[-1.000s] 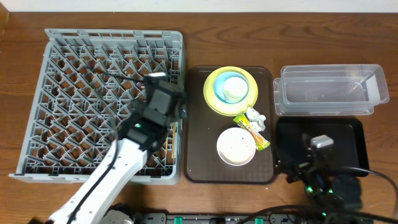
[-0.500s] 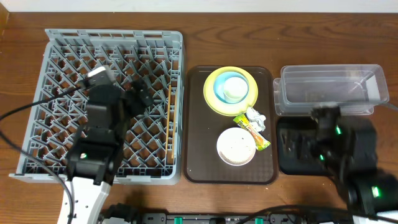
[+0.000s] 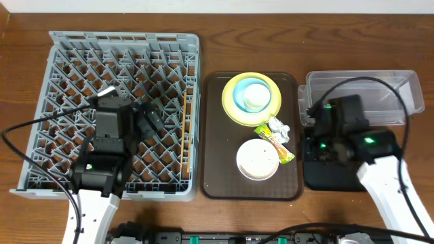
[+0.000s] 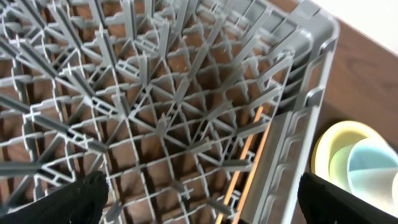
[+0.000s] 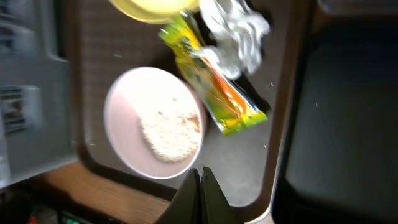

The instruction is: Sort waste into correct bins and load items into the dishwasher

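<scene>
My left gripper [image 3: 150, 117] [image 4: 202, 208] hangs open over the grey dishwasher rack [image 3: 81, 88] [image 4: 155, 93], nothing between its black fingers [image 4: 68, 199]. The wooden chopsticks [image 3: 184, 129] [image 4: 245, 163] lie along the rack's right wall. My right gripper [image 3: 314, 137] [image 5: 200, 173] is shut and empty, over the brown tray's right side beside the white bowl [image 3: 258, 159] [image 5: 124, 124], which holds crumbs [image 5: 169, 127]. The yellow-green and orange wrapper [image 3: 274, 144] [image 5: 214, 87] and the white paper scrap [image 3: 279, 127] [image 5: 236, 31] lie beyond its tips. The light blue bowl [image 3: 254, 95] [image 4: 373, 168] sits on the yellow plate [image 3: 230, 108] [image 4: 329, 140].
The brown serving tray [image 3: 218, 169] [image 5: 249, 163] lies between rack and bins. The clear tub [image 3: 363, 98] stands at the back right, and the black tray [image 3: 332, 175] [image 5: 348, 124] lies in front of it, partly under my right arm. Cables run along the table's front edge.
My right gripper has shut and its arm has swung from the black tray's front toward the brown tray. The left arm moved left over the rack, then held nearly still.
</scene>
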Available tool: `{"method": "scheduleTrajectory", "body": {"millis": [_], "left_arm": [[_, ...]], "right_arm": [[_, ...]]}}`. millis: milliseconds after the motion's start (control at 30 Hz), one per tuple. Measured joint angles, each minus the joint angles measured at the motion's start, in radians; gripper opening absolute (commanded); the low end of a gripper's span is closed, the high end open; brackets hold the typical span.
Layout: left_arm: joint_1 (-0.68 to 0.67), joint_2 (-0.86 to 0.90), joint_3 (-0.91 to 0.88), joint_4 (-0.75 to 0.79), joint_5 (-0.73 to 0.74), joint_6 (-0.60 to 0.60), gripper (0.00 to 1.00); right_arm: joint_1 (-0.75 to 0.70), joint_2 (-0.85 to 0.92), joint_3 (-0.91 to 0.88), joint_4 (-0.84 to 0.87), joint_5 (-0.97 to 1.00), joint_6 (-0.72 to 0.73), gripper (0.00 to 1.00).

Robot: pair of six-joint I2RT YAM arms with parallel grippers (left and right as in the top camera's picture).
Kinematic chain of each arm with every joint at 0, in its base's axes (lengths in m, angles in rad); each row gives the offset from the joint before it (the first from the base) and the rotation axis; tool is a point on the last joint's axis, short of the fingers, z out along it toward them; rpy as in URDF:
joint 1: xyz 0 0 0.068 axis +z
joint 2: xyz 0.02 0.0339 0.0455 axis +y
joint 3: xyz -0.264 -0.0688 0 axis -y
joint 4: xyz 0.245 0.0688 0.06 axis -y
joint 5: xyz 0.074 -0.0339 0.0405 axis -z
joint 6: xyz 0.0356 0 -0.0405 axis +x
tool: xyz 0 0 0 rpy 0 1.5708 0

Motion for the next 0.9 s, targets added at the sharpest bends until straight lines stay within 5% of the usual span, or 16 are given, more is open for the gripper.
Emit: {"method": "scheduleTrajectory", "body": {"millis": [500, 900], "left_arm": [[0.000, 0.018, 0.000, -0.049, 0.005, 0.000, 0.98], [0.000, 0.018, 0.000, -0.049, 0.005, 0.000, 0.99]], "right_arm": [[0.431, 0.347, 0.000, 0.093, 0.407, 0.376, 0.01], [0.455, 0.370, 0.057, 0.088, 0.487, 0.407, 0.01]]}}
